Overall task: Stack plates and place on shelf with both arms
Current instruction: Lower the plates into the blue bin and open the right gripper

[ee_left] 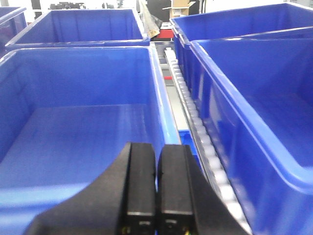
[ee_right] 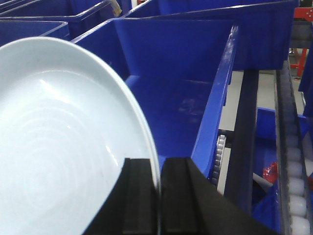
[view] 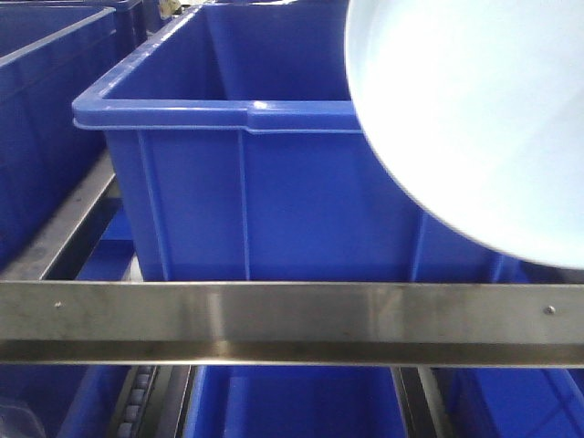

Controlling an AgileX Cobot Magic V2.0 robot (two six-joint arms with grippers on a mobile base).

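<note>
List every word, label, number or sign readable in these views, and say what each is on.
None can be read.
The blue crates, the plate, the steel rail and both tools (left, right) carry no visible text.
The cardboard box far back in the left wrist view is too small and blurred to tell.

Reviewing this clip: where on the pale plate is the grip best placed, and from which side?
On the rim, from the outer edge inward, as the right gripper has it. The plate is shallow, with a thin raised rim that fits between the jaws, one finger on the ringed face, the other behind. The left gripper is shut and empty.
</note>
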